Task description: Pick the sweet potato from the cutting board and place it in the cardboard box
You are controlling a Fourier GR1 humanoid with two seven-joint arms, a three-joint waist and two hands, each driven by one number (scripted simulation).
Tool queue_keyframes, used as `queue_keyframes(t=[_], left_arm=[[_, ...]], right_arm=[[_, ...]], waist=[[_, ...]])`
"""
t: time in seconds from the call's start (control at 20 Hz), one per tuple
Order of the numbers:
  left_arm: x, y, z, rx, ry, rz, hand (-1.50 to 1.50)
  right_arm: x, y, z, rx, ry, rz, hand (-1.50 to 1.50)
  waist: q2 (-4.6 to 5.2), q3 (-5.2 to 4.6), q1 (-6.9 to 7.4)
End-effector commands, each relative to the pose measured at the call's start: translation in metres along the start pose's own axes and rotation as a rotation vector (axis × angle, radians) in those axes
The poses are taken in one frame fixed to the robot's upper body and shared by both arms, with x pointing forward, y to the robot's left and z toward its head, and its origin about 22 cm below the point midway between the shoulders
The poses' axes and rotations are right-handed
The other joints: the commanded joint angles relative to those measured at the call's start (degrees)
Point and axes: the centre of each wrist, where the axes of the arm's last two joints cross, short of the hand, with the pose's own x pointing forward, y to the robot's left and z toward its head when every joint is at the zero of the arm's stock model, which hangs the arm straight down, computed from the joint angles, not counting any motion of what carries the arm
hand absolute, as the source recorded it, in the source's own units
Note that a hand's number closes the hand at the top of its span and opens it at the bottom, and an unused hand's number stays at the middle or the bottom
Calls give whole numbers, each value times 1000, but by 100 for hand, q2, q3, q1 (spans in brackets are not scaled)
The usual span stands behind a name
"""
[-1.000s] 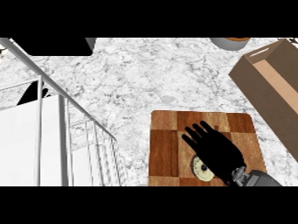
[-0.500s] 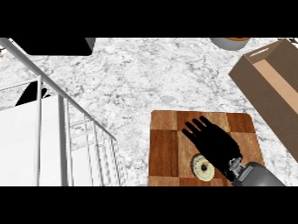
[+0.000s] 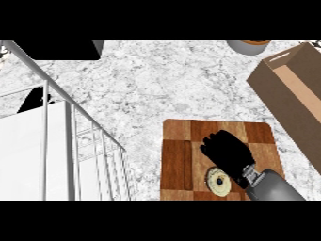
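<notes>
My right hand [image 3: 225, 149] lies over the middle of the wooden cutting board [image 3: 180, 160], its fingers curled down and inward. A pale round end with a dark centre [image 3: 217, 181], which I take for the sweet potato, shows on the board just left of my wrist. The rest of it is hidden under the palm. The open cardboard box [image 3: 298, 89] stands to the right of the board, long and angled, a short way from the hand. My left hand shows in no view.
A white wire rack [image 3: 65, 136] with rails fills the left side. A dark object [image 3: 65, 49] sits at the back left and a round pot [image 3: 250, 46] at the back right. Marble counter [image 3: 170, 84] stretches between the board and the back.
The right hand's fingers, spread flat over the board a second ago, have curled in. The hand has shifted slightly left and forward. The pale round end has stayed in place.
</notes>
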Motion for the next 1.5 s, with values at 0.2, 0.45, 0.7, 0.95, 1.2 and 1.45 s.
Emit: queue_keyframes(t=[0.2, 0.45, 0.7, 0.95, 1.2, 1.45], left_arm=[[-8, -1, 9, 15, 13, -6, 0], [4, 9, 12, 2, 4, -8, 0], [7, 1, 11, -15, -5, -24, 0], [-5, 15, 30, 1, -5, -39, 0], [0, 8, 23, 3, 10, -7, 0], [3, 1, 14, 1, 11, -5, 0]], right_arm=[[2, 15, -3, -22, -33, 4, 150], [-21, 2, -13, -31, 252, -340, 150], [-51, 2, -22, -86, 625, -660, 150], [-71, -35, -25, -249, 719, -627, 150], [-50, -92, 14, -410, 677, -575, 150], [-52, -155, 48, -635, 752, -553, 150]], waist=[[-41, 64, 15], [-48, 68, 35], [-28, 73, 83], [-43, 64, 75], [-71, 61, -22], [-66, 60, -30]])
